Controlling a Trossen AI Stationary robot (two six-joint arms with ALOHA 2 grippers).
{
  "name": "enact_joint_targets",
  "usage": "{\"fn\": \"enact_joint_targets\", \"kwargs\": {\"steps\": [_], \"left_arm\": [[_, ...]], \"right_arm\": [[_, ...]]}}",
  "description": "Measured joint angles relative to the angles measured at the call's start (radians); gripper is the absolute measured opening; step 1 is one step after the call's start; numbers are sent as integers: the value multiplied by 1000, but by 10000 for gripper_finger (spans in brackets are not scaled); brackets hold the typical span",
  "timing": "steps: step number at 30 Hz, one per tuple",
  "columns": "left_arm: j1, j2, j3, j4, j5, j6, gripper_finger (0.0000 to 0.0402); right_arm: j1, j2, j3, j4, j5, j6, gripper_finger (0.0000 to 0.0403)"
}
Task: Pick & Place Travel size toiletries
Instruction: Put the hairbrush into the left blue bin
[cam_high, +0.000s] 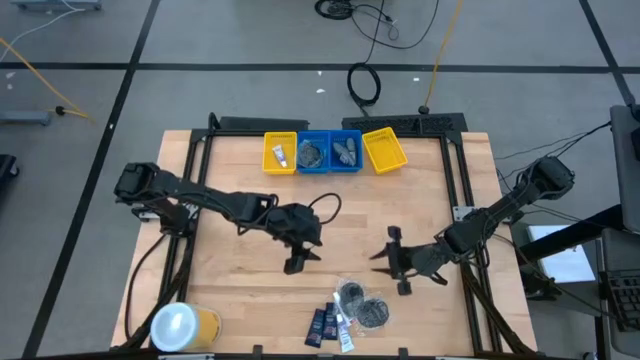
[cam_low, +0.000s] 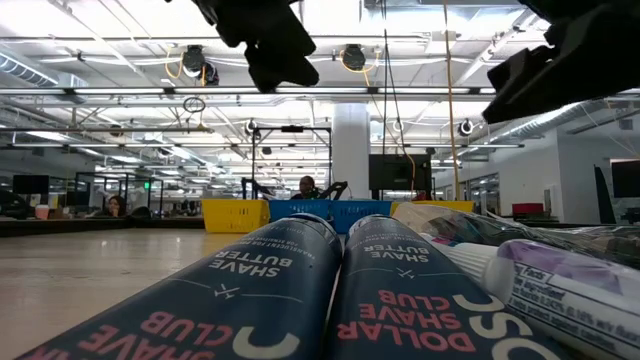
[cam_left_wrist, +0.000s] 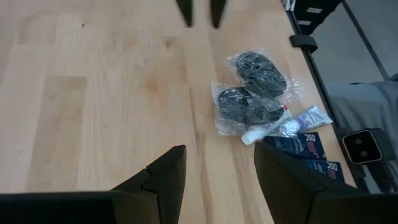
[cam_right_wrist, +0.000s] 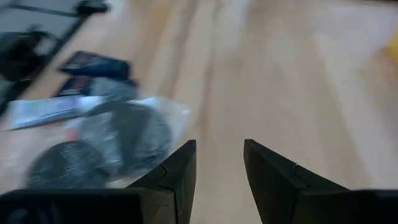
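I see the travel size toiletries lying in a small cluster near the front edge of the tabletop (cam_high: 250, 200): two clear pouches (cam_high: 362, 304) with dark round contents, touching one another, two small white tubes (cam_high: 343, 330) against them, and two navy flat packets (cam_high: 321, 326) side by side just beyond the tubes. From the low camera the navy packets fill the foreground, printed with shave butter lettering, with a white tube beside them. None of these items is held. My left gripper (cam_high: 297, 262) hovers over bare wood, its fingers (cam_left_wrist: 163, 180) parted with an empty gap between them, and the cluster lies ahead of those fingers and off to one side, near but not touching. My right gripper (cam_high: 393, 262) hangs near the pouches, its fingers (cam_right_wrist: 177, 171) also spread apart and gripping nothing; the pouches lie just ahead of them and to one side, with the packets farther on. Well away from both sets of fingers, at the far edge of the tabletop, stands a row of trays: a yellow tray (cam_high: 279, 152), two blue trays (cam_high: 328, 153), and another yellow tray (cam_high: 385, 149). A large yellow container with a white top (cam_high: 184, 327) sits at the front corner on my left arm's side.
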Motion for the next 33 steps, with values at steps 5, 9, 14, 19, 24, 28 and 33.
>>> {"fn": "enact_joint_targets", "kwargs": {"steps": [5, 9, 14, 19, 24, 28, 33], "left_arm": [[-14, 0, 0, 0, -25, 0, 186], [-14, 0, 0, 0, -26, 0, 186], [-13, 0, 0, 1, -43, 5, 187], [-12, 0, 0, 3, -54, 4, 186], [-12, 0, 0, 2, -54, 3, 186], [-12, 0, 0, 2, -54, -6, 186], [-12, 0, 0, 3, -54, -7, 187]], "right_arm": [[40, 19, 0, 5, -163, 109, 126], [92, 61, 0, 37, -187, 224, 126], [156, 127, -1, 188, -185, 251, 126], [195, 210, -1, 291, -172, 268, 126], [223, 313, -1, 405, -108, 274, 125], [245, 387, 26, 446, -100, 267, 125], [256, 466, 92, 389, -83, 275, 125]]}}
